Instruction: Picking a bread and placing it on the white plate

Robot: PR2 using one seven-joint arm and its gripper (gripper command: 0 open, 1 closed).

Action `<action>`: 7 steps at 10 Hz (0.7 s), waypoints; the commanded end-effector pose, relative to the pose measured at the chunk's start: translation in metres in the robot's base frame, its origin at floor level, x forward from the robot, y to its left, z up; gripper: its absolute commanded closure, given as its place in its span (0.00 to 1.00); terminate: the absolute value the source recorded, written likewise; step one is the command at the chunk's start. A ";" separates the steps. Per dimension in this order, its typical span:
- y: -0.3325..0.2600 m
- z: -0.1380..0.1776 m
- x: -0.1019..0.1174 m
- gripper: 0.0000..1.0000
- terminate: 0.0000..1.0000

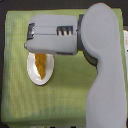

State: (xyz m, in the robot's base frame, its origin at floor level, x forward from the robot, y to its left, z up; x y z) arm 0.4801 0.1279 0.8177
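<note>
Exterior view showed the elongated golden-orange bread [41, 65] lying on the round glossy white plate [33, 75], partly under the grey gripper [29, 39]. Whether its fingers were parted or clenched could not be told. Placement looked done; withdrawal seemingly comes next.

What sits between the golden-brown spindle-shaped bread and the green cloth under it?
The round glossy white plate. In the exterior view the bread lies on it, with its rim showing on the green cloth. The arm hides the bread's upper end.
</note>
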 end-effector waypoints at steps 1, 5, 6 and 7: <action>-0.036 0.095 0.028 0.00 0.00; -0.094 0.121 0.025 0.00 0.00; -0.100 0.121 0.024 0.00 0.00; -0.123 0.119 0.021 0.00 0.00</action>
State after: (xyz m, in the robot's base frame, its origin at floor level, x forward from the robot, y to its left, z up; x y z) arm 0.5035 0.0693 0.9159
